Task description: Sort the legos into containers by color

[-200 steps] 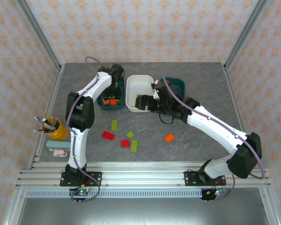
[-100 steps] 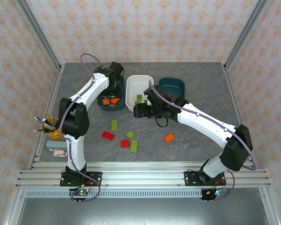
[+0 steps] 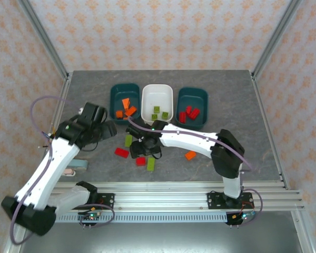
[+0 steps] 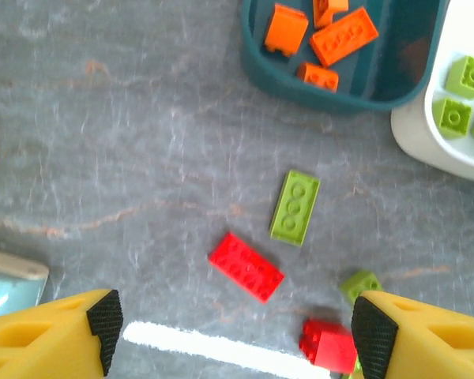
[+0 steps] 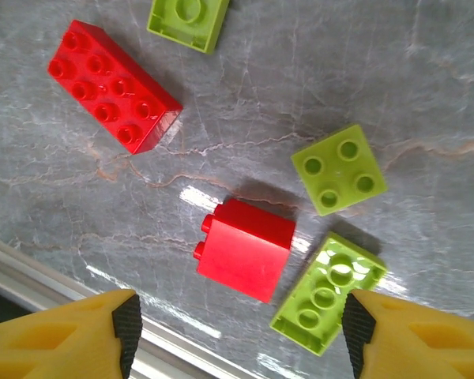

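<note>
Small red brick point(image 5: 245, 249) lay on the table just ahead of R gripper point(image 5: 238, 320), betw. its spread jaws, untouched; lime square point(image 5: 338, 170) beside it. Red oblong brick point(image 4: 245, 266) lay ahead of L gripper point(image 4: 237, 324), jaws wide, empty. Beyond: teal tub point(image 4: 261, 75) w/ orange bricks point(image 4: 344, 35), white tub point(image 4: 411, 134).

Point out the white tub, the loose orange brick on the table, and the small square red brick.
white tub point(image 3: 157, 98), top view, bare floor near its far end.
loose orange brick point(image 3: 190, 155), top view, middle of its top face.
small red brick point(image 5: 245, 251), right wrist view, its smooth face.
</note>
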Robot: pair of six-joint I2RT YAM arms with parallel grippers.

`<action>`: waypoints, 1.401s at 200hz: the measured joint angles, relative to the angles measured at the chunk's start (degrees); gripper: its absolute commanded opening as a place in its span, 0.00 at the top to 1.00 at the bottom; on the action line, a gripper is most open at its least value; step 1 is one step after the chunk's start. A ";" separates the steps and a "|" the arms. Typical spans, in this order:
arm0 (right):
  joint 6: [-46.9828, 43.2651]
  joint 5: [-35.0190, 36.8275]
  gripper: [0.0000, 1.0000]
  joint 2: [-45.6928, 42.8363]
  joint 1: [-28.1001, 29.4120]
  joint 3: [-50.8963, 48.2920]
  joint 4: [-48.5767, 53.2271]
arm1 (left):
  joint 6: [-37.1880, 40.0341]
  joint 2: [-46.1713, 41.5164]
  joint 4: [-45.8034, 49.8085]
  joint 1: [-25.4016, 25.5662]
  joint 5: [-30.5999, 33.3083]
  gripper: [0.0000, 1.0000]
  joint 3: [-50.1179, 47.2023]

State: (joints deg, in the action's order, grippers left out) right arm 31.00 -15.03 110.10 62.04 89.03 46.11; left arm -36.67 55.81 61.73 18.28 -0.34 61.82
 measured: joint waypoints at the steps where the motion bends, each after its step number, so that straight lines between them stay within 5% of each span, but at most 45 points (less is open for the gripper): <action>1: 0.15 -0.02 0.32 0.13 0.02 0.07 0.00 | -0.07 -0.37 0.07 0.02 -0.09 0.19 -0.20; 89: 12.55 -0.28 0.37 8.52 1.01 4.70 3.39 | -2.47 -19.78 2.14 0.76 -10.12 0.18 -9.81; 227: 17.42 -0.24 0.48 14.75 2.32 10.78 5.81 | -1.86 -21.59 2.80 0.76 -14.51 0.18 -9.86; 280: 16.63 0.50 0.66 16.39 2.32 13.42 7.50 | -1.20 -21.59 2.80 0.76 -14.84 0.18 -9.86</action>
State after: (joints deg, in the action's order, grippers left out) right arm 47.64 -14.52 126.50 64.36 102.45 53.60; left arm -37.87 34.22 64.53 19.05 -15.18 51.96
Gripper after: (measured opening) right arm 0.397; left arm 0.818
